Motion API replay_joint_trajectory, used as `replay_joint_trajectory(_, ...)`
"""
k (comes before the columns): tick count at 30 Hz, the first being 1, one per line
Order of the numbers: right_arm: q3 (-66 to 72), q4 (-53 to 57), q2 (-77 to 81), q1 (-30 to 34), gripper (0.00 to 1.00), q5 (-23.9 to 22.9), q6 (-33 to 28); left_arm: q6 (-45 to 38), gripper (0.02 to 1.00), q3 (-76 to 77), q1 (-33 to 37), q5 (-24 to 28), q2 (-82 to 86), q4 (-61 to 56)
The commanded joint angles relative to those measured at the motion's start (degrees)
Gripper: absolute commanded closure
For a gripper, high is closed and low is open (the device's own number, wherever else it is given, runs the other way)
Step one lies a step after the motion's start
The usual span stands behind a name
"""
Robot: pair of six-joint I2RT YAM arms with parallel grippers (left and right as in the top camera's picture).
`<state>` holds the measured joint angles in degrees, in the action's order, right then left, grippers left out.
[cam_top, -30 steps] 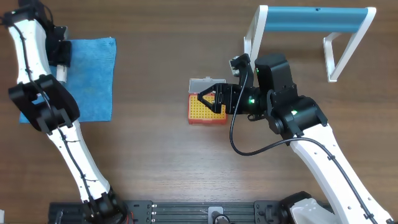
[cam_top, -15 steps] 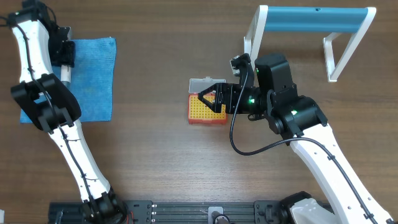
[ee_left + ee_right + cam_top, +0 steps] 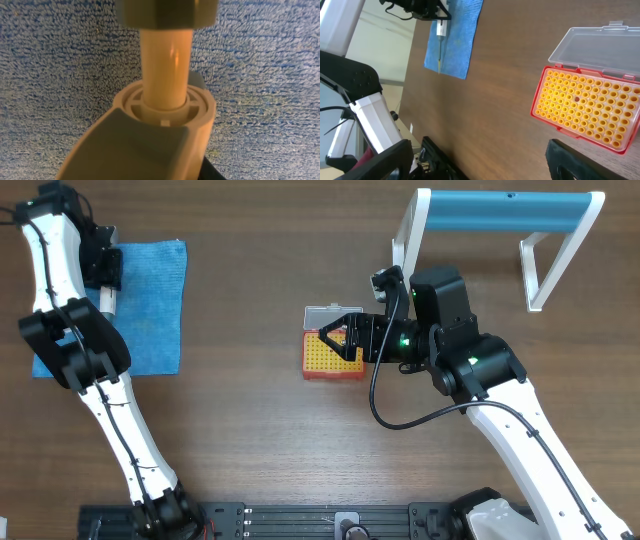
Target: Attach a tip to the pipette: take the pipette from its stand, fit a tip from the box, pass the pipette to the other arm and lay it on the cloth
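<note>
L tool sits at the far-left of the surface, over the blue cloth, clenched on the pipette. The pipette's pale barrel sticks out of the tool along the cloth's left part. R wrist view: a thin yellowish tip is on its end, pointing toward the cloth's near edge. Can't tell whether the tip touches the fabric. L wrist view: barrel & grey collar close up, w/ blue terry pile right behind.

R tool is mid-surface, above the tip box, fingers spread wide, gripping nothing. The box has a red-orange frame w/ rows of yellow tips; one slot in the grid shows red, not yellow. Its clear lid is flipped open on the far side, attached along that edge.

Stand: white frame w/ blue bar, far-right corner of the surface, well apart from box & cloth. Cloth and box are well apart too, w/ bare brown wood grain between.
</note>
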<state>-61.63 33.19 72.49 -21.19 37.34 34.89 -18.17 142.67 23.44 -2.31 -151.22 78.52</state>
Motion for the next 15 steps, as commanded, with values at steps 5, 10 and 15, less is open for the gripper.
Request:
replay_joint_trajectory(5,-0.5,-0.3,0.3,-0.2,0.141,-1.0,0.7,1.0,0.991,1.5,-0.2,1.5,-2.5,-0.1)
replay_joint_trajectory(10,-0.5,-0.3,0.3,-0.2,0.141,-1.0,0.7,0.9,0.989,1.5,-0.2,1.5,-2.6,0.1)
replay_joint_trajectory(15,-0.5,-0.3,0.3,-0.2,0.141,-1.0,0.7,0.9,0.989,1.5,-0.2,1.4,-2.6,0.0)
